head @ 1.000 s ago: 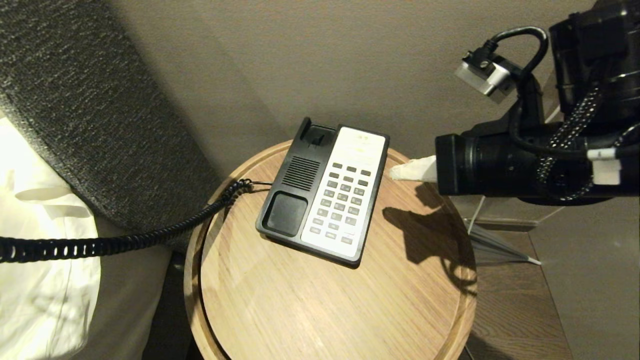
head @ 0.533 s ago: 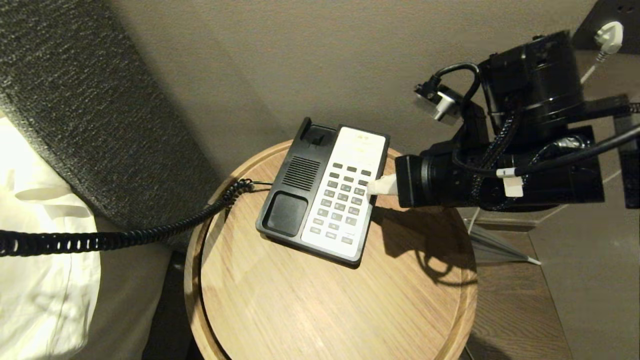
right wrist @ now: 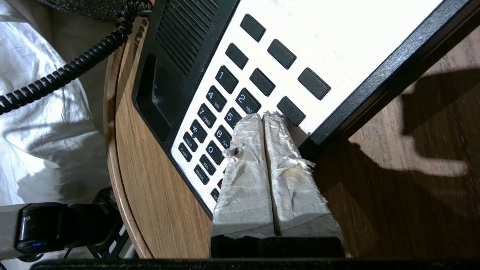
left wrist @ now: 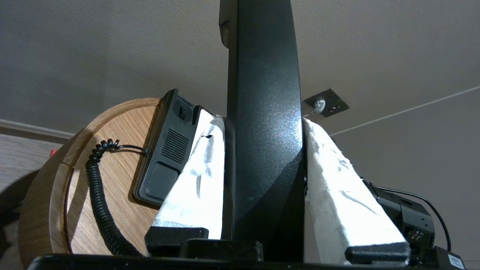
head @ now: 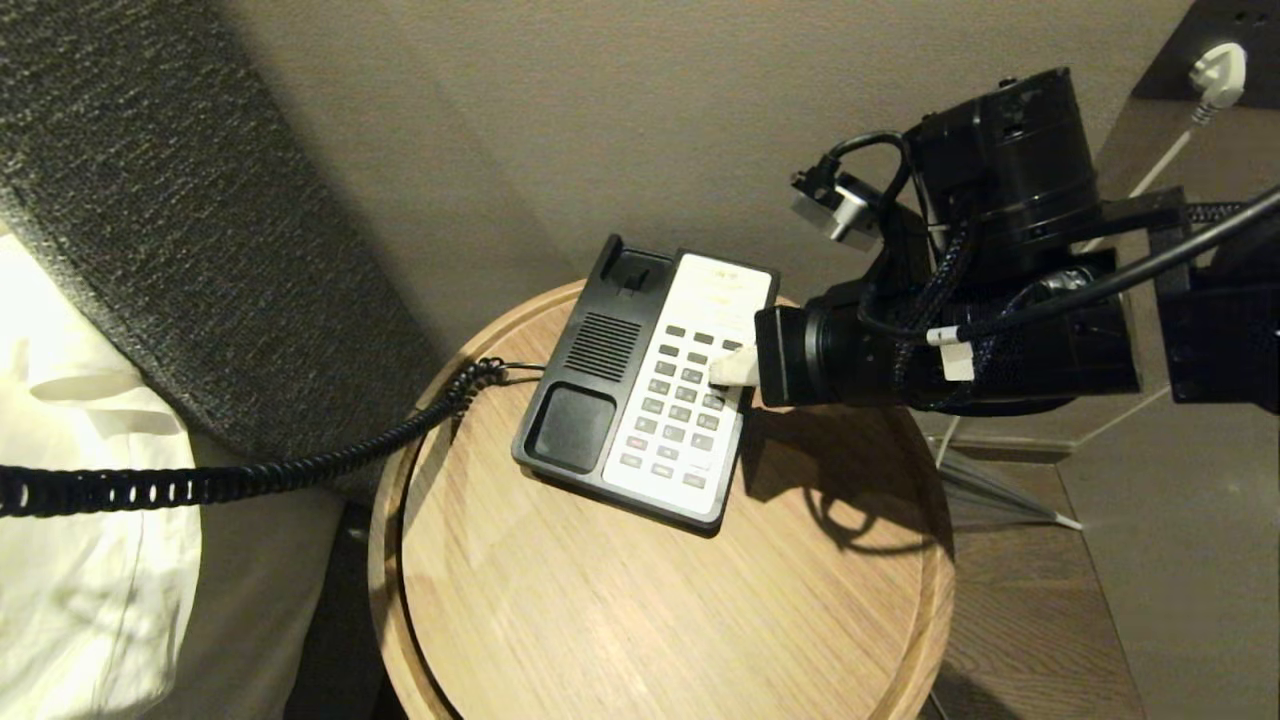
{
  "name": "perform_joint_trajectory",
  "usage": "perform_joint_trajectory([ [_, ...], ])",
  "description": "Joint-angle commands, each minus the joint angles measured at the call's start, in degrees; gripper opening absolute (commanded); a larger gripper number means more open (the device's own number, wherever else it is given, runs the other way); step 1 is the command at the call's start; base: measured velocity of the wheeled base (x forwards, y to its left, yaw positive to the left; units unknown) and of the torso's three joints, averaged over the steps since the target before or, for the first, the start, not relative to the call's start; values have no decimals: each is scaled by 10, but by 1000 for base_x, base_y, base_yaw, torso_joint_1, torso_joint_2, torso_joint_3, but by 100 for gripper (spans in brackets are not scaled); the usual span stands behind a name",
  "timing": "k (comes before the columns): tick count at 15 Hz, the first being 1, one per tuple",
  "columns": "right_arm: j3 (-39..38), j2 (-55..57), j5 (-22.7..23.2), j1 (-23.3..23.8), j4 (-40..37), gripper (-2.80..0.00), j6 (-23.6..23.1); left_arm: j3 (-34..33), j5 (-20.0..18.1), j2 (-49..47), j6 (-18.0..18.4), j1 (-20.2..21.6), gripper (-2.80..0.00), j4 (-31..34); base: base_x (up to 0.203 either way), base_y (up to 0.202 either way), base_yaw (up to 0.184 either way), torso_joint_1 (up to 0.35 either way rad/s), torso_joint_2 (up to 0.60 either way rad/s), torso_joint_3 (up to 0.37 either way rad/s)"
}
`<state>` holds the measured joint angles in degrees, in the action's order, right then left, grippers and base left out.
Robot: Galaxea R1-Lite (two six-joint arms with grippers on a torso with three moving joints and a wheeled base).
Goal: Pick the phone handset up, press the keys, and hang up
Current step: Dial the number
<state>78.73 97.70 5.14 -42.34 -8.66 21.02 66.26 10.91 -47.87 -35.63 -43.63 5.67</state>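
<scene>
Head view: a black-and-white phone base (head: 650, 390) is seen on a round wooden surface (head: 660, 610).
Right tool (head: 725, 368): pressed together, tips at the keys (right wrist: 228, 101), nothing held.
Left tool (left wrist: 262, 187): clamped partway on the phone handset (left wrist: 262, 112), held left of the surface.
Coiled cord (head: 250, 478): stretched leftward.

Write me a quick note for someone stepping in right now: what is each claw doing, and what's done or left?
Left claw: shut on the handset, held off to the left of the table.
Right claw: shut, tips over the keypad of the phone base, at the keys right of 2 and 5; contact unclear.
Done: handset lifted, cradle empty.
Left: finish pressing keys, then hang up.
</scene>
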Motion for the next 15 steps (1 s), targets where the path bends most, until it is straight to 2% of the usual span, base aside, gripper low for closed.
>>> perform_joint_trajectory([
  [1, -1, 5, 0, 0, 0, -280, 3, -1, 0, 1, -2, 0, -280, 0, 0, 0, 0, 0, 0, 0],
  [15, 0, -5, -9, -2, 13, -280, 5, -5, 1, 7, -4, 0, -280, 1, 0, 0, 0, 0, 0, 0],
])
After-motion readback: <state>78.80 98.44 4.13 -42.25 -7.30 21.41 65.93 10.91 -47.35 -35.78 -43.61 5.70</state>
